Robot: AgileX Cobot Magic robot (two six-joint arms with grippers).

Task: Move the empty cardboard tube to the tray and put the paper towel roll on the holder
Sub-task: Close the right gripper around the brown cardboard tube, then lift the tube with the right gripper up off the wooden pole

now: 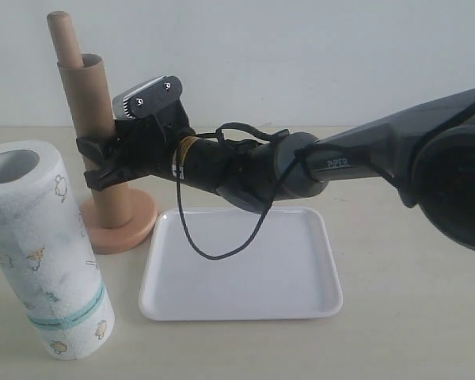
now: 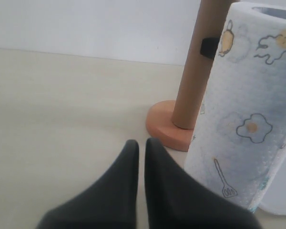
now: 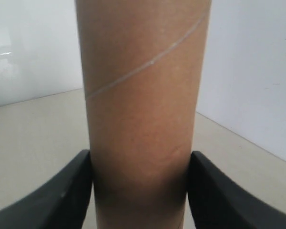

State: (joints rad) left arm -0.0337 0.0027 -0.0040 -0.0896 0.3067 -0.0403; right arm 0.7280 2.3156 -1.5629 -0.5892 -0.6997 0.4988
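1. The right gripper [image 1: 96,163] was clamped on the empty cardboard tube [image 1: 85,93] at about mid-height. In the right wrist view its two black fingers [image 3: 69,191] pressed against opposite sides of the brown cylinder [image 3: 143,95].
2. The tube stood sleeved over the dowel of the holder [image 1: 63,33], whose rounded wooden top poked out above the tube's rim. Both leaned toward 11 o'clock in the exterior view, and in the left wrist view the tube's lower end reached the peach-tan base [image 2: 163,125].
3. The holder's base sat on the table [image 1: 412,317] at 10 o'clock from the tray [image 1: 245,310], close to its corner.
4. The tray lay flat and held nothing, with a loop of black cable [image 1: 214,252] from the right arm hanging above it.
5. The paper towel roll [image 1: 46,253] stood on end at 8 o'clock from the tray, just beside the holder's base, its hollow core facing up.
6. The left gripper [image 2: 139,144] was pinched closed on nothing, well above the bare table, with the printed roll [image 2: 248,109] and the holder just ahead of it.
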